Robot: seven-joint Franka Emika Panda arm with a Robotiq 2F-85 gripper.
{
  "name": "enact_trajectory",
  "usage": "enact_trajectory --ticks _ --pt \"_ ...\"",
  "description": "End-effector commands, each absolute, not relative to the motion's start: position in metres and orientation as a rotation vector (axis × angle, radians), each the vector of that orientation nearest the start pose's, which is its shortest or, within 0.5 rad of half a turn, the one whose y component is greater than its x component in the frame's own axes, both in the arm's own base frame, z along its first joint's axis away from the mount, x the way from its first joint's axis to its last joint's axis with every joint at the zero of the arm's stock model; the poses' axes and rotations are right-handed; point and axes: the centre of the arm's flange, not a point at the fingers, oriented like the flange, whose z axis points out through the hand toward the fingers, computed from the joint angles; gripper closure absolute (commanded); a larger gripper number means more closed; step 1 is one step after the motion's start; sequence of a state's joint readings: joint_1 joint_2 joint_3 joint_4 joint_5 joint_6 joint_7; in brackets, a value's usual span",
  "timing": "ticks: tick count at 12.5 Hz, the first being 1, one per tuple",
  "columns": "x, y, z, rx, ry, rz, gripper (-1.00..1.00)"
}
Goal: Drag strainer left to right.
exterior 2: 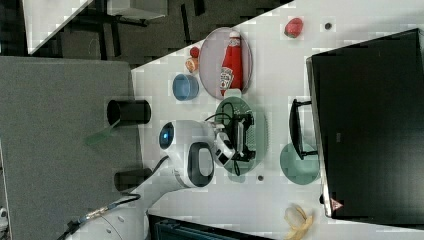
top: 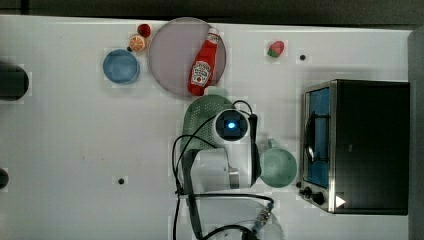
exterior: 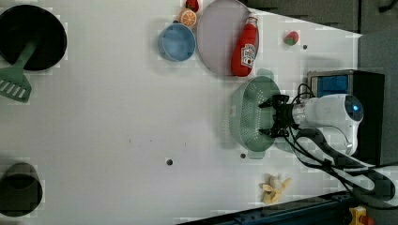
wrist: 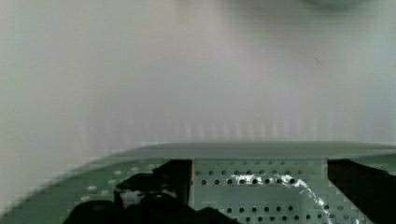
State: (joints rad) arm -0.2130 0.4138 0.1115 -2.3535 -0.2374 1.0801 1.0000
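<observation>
Gripper (exterior: 274,116) hangs over the pale mint-green perforated oval plastic strainer (exterior: 251,115), jaws spread wide, nothing held; red ketchup bottle (exterior: 245,47) at the left view's twelve o'clock.

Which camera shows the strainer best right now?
The left view: the strainer lies almost whole there, holes and tab plain, with the open gripper over its bowl. In the top view the arm covers much of it; the right view partly; the wrist view gives a close-up.

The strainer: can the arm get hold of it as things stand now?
Probably yes. The gripper hangs with open jaws inside the strainer, and nothing lies between them. The ketchup bottle and mug stand beside it, apart.
</observation>
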Motion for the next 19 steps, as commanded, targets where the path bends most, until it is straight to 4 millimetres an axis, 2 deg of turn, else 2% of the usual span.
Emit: enact_trajectory --ticks 1,6,8,9,11,14,16,19 --pt "0.497 -0.056 0.154 -2.290 2.279 0.014 -1.00" --pt "0.493 -0.094 0.154 -2.285 2.301 -0.008 -1.00" --pt "0.501 -0.090 0.164 -2.282 2.267 -0.052 -1.00" --pt "0.505 -0.084 0.176 -2.315 2.211 -0.078 -1.00" --pt "0.516 -0.067 0.216 -2.462 2.002 -0.146 -1.00" --pt "0.529 -0.053 0.302 -2.689 1.709 -0.242 -1.00" --pt "0.536 -0.048 0.372 -2.786 1.639 -0.256 -1.00" --pt "0.533 -0.040 0.467 -2.806 1.714 -0.113 -1.00"
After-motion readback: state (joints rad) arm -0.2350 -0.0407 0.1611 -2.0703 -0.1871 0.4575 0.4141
